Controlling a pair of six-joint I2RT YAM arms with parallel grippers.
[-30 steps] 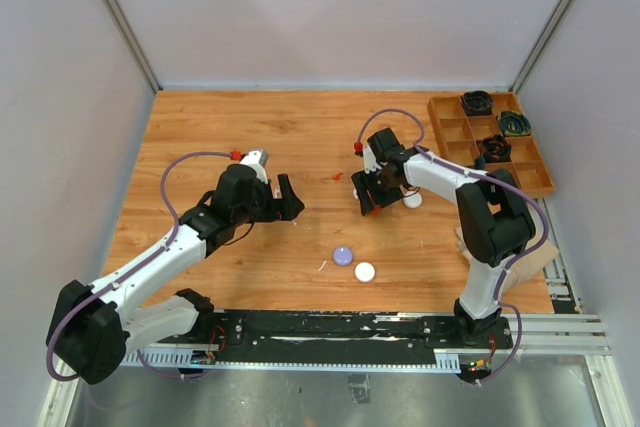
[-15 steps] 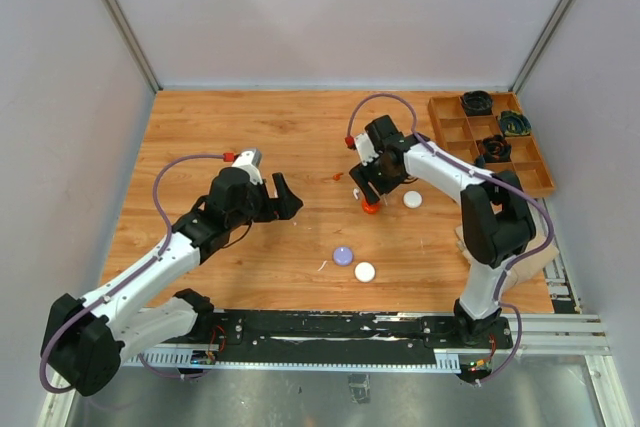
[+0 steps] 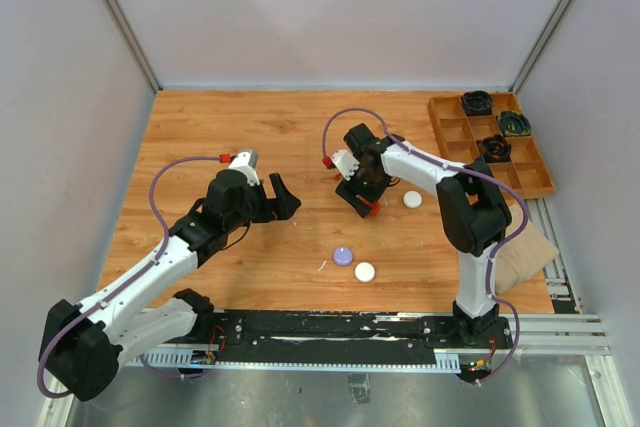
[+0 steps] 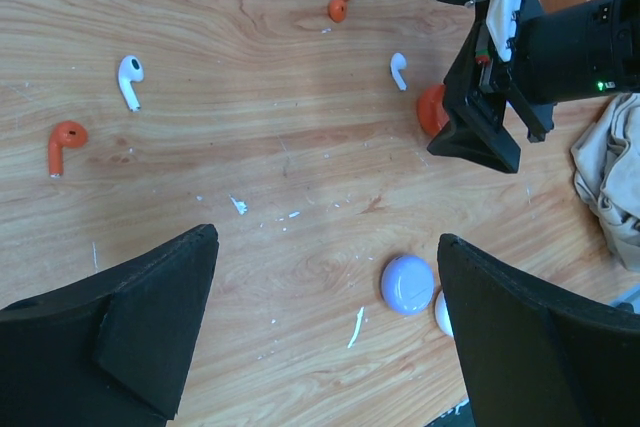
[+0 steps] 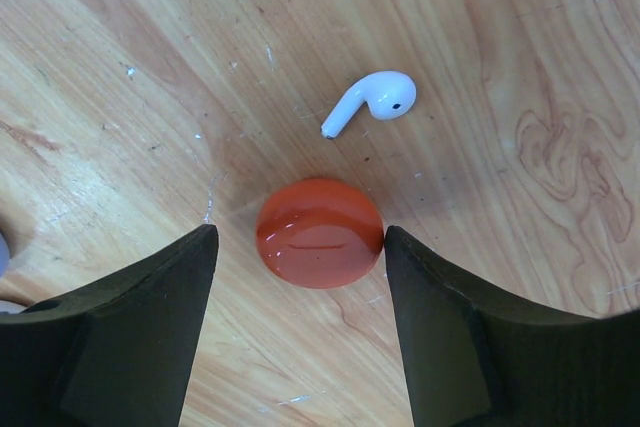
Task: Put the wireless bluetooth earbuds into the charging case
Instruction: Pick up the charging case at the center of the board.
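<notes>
Earbuds [image 4: 130,80] lie loose and well apart on the worktop [image 3: 220,127], none of them in a case. They are tiny, glossy and short-stemmed. The nearest white earbud [image 5: 370,100] rests on its side just beyond the red case [image 5: 320,232], close to it but not touching. In the left wrist view a second white one lies farther to the left, with an orange earbud [image 4: 65,144] near it and another orange earbud [image 4: 340,7] at the top.

The red case is a smooth round puck lying flat with its lid down. The right tool [image 5: 300,247] has its jaws spread to either side of it. One finger is at the case's edge and the other stands clear, so nothing is pinched. The left tool [image 4: 325,237] hangs over bare wood with its jaws wide apart and holds nothing.

Nearer the arm bases a lilac case [image 3: 343,256] and a white case [image 3: 365,271] sit just beside each other. Another white puck [image 3: 412,200] lies right of the right tool.

The worktop is warm orange-brown wood with strong grain, fine scratches and white flecks. A wooden compartment tray [image 3: 455,132] with dark items sits in the far right corner, and a beige cloth [image 3: 520,257] lies at the right edge. Pale, plain walls with metal corner struts close the space in.
</notes>
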